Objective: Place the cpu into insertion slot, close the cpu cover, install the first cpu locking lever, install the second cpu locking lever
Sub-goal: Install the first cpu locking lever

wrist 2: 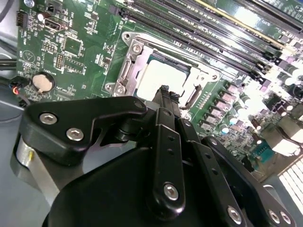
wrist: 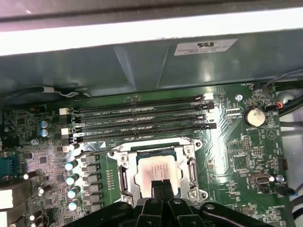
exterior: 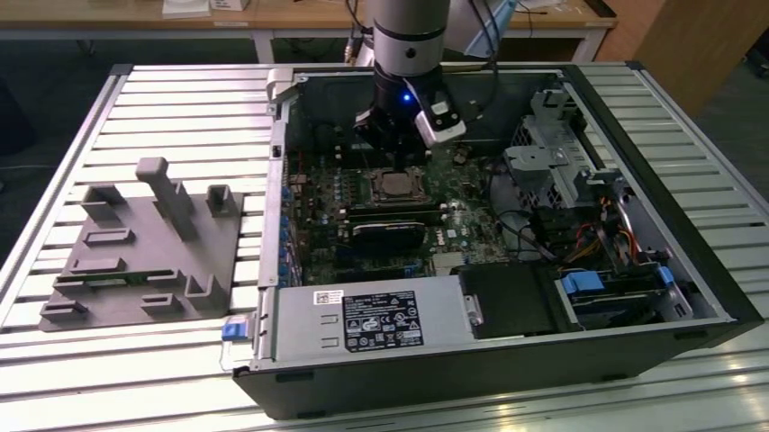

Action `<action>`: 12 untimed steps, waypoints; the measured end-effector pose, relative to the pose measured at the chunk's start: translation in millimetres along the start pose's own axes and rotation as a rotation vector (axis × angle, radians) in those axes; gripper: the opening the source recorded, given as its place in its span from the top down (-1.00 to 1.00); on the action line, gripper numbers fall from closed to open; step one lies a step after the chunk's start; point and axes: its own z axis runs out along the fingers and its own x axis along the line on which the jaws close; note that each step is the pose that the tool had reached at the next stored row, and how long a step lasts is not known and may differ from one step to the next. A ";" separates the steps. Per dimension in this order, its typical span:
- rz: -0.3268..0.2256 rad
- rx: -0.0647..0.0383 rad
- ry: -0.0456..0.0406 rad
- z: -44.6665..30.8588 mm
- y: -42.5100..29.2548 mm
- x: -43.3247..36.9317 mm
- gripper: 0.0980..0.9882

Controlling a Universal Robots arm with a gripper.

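In the first wrist view the gripper (wrist: 161, 186) hides one edge of the cpu (wrist: 157, 170). In the exterior view the picture's upper edge cuts off the arm (exterior: 409, 36). The insertion slot (exterior: 373, 193) there seems too small to judge its levers.

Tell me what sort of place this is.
Probably a robotics lab bench: a robot arm reaches into an open computer case lying on a slatted aluminium table, with a grey fixture block alongside and wooden desks behind.

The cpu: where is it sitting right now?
The cpu lies in the socket just below the gripper in the exterior view; both wrist views show memory slots beside it.
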 end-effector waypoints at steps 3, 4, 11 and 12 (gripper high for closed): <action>0.000 0.000 -0.0002 -0.7 0.1 0.0 0.98; 0.000 -0.001 -0.0001 -0.8 0.0 0.7 0.98; 0.000 -0.004 -0.0021 -1.6 -2.7 19.7 0.98; 0.000 -0.004 -0.0036 -1.7 -3.3 23.9 0.98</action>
